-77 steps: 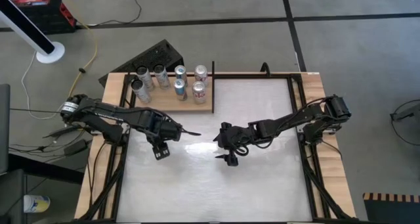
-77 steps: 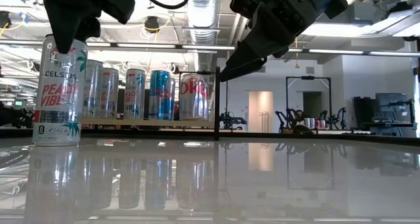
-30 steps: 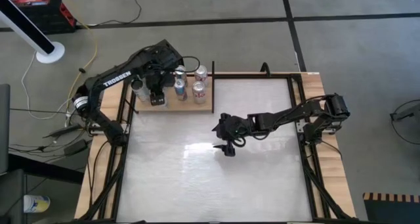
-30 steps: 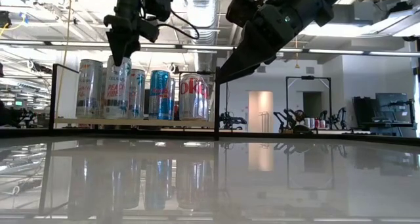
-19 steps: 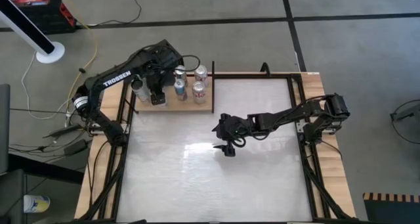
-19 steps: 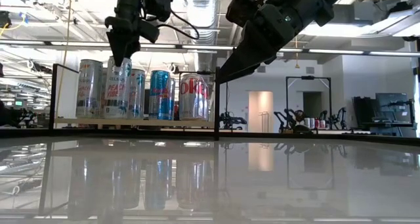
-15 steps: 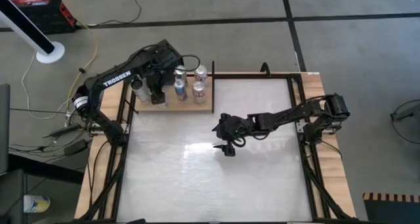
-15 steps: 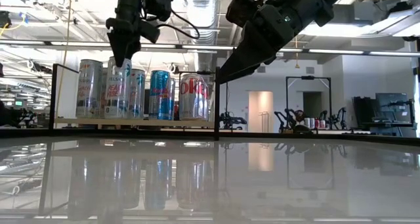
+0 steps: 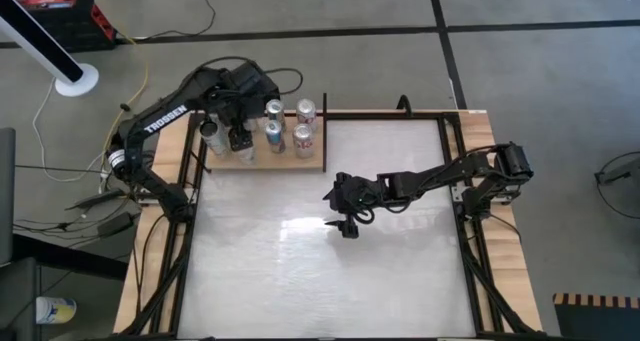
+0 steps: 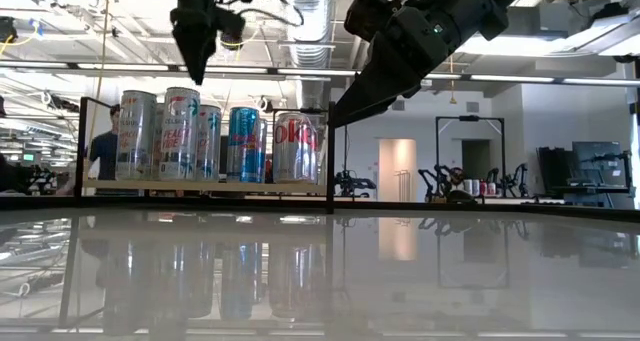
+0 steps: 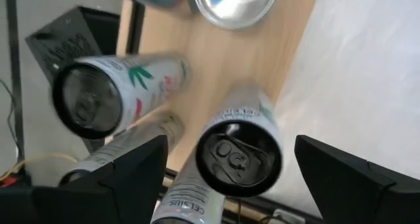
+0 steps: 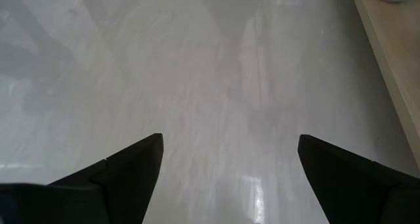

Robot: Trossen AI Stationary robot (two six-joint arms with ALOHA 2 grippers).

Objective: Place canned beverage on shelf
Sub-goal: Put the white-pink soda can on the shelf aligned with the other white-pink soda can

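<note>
Left gripper is directly above the tall white Celsius can with the dark pull-tab top, fingers spread wide, nothing held. In the low view its fingertips sit clear above the can's rim.

The can stands upright on the flat light-brown wood-grain shelf with thin black edge bars, at the table's far-left corner, in a tight cluster with seven other cans. A second Celsius can is just beside it; the blue-topped can is further along the board.

Risks:
- Retreating sideways rather than up: a finger clips the rim. Tall narrow can, likely tips easily.
- One toppling into packed neighbours could take down several.
- The can sits near the board's table-side edge, so a nudge that way may send it onto the glossy white tabletop.

Right gripper hangs mid-table, fingers wide, empty, well apart from the shelf. No conflict as long as it waits there.
</note>
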